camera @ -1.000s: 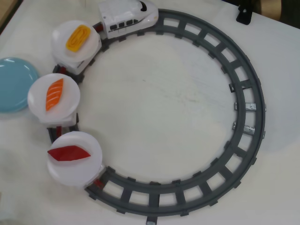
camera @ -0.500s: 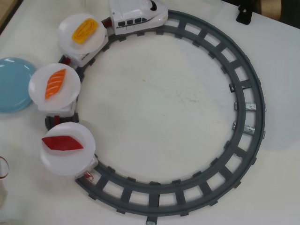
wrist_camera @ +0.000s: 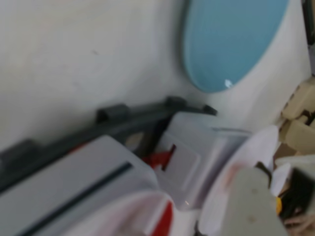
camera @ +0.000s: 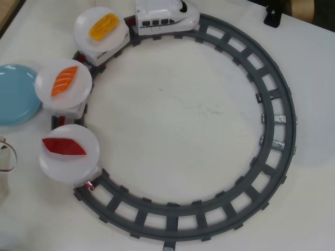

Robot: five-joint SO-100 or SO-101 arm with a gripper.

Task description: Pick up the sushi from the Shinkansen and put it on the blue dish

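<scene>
The dark-red sushi (camera: 64,146) lies flat on the last white plate (camera: 73,167) of the Shinkansen (camera: 165,15), at the lower left of the overhead view. The blue dish (camera: 15,94) sits on the table at the left edge, beside the middle plate; it also shows in the blurred wrist view (wrist_camera: 231,39) beyond the train cars (wrist_camera: 197,152). A pale shape at the wrist view's bottom right looks like a gripper finger (wrist_camera: 251,206); I cannot tell how the jaws stand. A white part at the overhead view's left edge (camera: 5,162) may be the arm. Nothing is visibly held.
An orange salmon piece (camera: 64,81) lies on the middle plate and a yellow egg piece (camera: 103,26) on the plate behind the engine. The grey circular track (camera: 272,104) rings the white table. A black object (camera: 272,15) stands at the top right.
</scene>
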